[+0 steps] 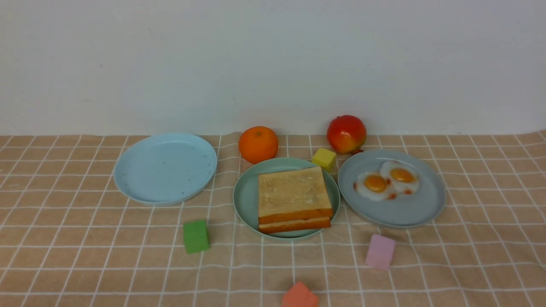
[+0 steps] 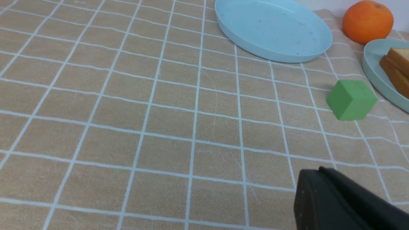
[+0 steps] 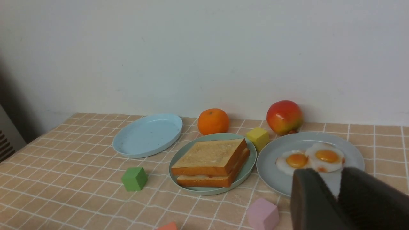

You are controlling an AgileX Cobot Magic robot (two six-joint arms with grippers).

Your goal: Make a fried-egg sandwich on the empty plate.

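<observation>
On the checked tan cloth of the bench (image 1: 85, 238), the round teal plate (image 1: 246, 196) with a shallow raised rim carries 2 square toast slices (image 1: 293, 197), grainy tan faces and orange-brown crust, stacked flat. Just right of that plate, a glossy grey plate (image 1: 426, 204) holds a joined pair of fried eggs (image 1: 387, 181). The left gripper (image 2: 322, 188) has its jaws pressed together, empty. The right gripper (image 3: 335, 191) shows a narrow gap between its jaws, gripping nothing.
</observation>
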